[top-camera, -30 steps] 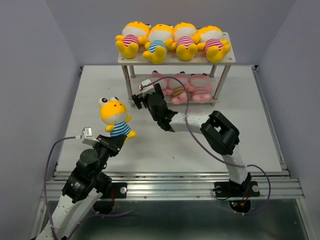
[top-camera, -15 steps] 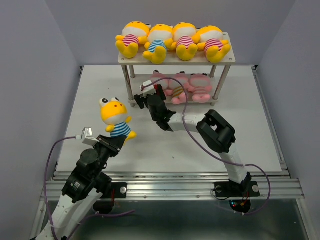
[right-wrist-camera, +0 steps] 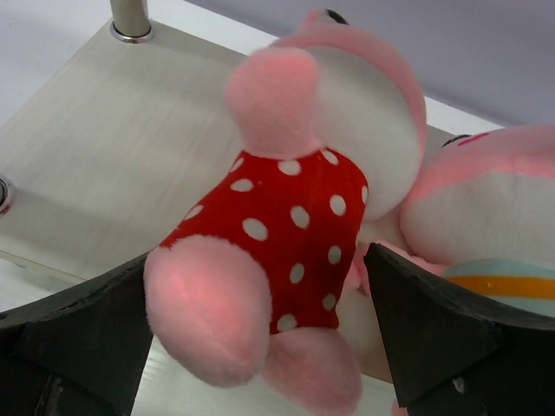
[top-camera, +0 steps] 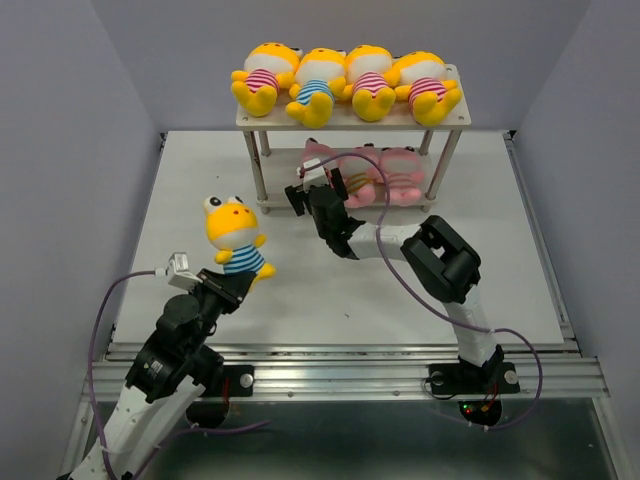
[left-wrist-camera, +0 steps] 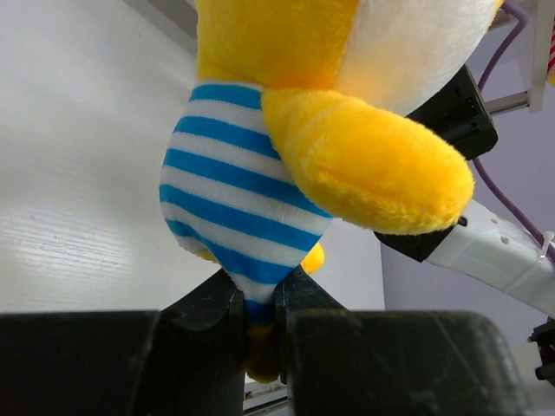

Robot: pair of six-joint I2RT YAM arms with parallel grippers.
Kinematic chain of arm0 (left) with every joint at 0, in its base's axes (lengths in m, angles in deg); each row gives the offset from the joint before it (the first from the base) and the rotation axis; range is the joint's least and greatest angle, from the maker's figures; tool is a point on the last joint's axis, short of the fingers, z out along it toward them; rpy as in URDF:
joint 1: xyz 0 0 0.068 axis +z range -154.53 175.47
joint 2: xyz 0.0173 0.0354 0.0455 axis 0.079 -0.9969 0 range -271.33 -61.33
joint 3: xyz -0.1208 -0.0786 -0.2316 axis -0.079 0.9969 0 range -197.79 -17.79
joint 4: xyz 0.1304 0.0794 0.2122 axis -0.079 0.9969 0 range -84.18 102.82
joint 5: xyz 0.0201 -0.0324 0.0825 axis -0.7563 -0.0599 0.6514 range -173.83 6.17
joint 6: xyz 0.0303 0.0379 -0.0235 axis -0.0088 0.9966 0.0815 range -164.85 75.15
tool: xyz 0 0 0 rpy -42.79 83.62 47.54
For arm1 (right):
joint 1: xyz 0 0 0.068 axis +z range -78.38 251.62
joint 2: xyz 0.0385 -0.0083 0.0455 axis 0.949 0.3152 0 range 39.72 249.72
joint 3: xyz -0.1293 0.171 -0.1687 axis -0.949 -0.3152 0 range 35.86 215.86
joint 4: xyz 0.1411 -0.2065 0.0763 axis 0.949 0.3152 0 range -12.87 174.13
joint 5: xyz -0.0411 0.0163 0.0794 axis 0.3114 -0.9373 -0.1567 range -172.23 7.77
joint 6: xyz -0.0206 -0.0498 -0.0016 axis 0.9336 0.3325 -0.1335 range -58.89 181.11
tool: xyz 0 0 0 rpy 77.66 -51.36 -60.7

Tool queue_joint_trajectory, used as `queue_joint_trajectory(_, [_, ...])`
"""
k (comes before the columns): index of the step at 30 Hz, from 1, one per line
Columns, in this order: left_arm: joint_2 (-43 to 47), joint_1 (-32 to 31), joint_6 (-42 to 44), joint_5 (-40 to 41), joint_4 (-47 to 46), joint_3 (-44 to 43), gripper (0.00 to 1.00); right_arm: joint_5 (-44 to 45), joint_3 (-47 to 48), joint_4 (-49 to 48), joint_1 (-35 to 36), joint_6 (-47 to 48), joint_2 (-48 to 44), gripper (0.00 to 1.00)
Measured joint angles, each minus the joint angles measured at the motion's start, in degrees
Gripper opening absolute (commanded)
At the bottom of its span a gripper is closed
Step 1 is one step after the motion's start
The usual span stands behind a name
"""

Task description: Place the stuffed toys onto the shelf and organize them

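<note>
Left pincer [left-wrist-camera: 258,322] clenched on the bottom hem of a yellow toy [left-wrist-camera: 243,208] in a blue-striped shirt, fingers [left-wrist-camera: 204,316] pinching the fabric from both sides. The toy stands upright above the pincer, head up and one arm out to the pincer's right, lifted off the surface [top-camera: 400,290]. Right pincer [right-wrist-camera: 257,256] released, jaws spread wide either side of the dotted toy [right-wrist-camera: 286,208]; cannot tell if either finger touches it. That pink toy sits between the jaws on the lower board [right-wrist-camera: 104,147], legs toward the pincer, head away. Just right of the pincer a second pink toy [right-wrist-camera: 486,217] presses against the dotted one. A metal leg [right-wrist-camera: 130,17] stands at the far left of the pincer. In the top view a third pink toy [top-camera: 402,175] sits further right on the same board. Above the right pincer, the top board of the shelf [top-camera: 270,120] carries four yellow toys [top-camera: 370,85] in a row, filling its width.
</note>
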Motion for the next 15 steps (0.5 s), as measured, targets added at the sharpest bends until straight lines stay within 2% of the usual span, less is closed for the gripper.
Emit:
queue_joint_trajectory(8, [-2.14, 0.00, 0.17, -0.79, -1.84, 0.00, 0.00, -2.89, -0.59, 1.97, -0.13, -0.81, -1.33, 1.00])
queue_joint_trajectory(15, [-7.87, 0.00, 1.66, -1.88, -6.19, 0.00, 0.00, -13.53, -4.17, 5.66, -0.13, -3.85, -12.94, 1.00])
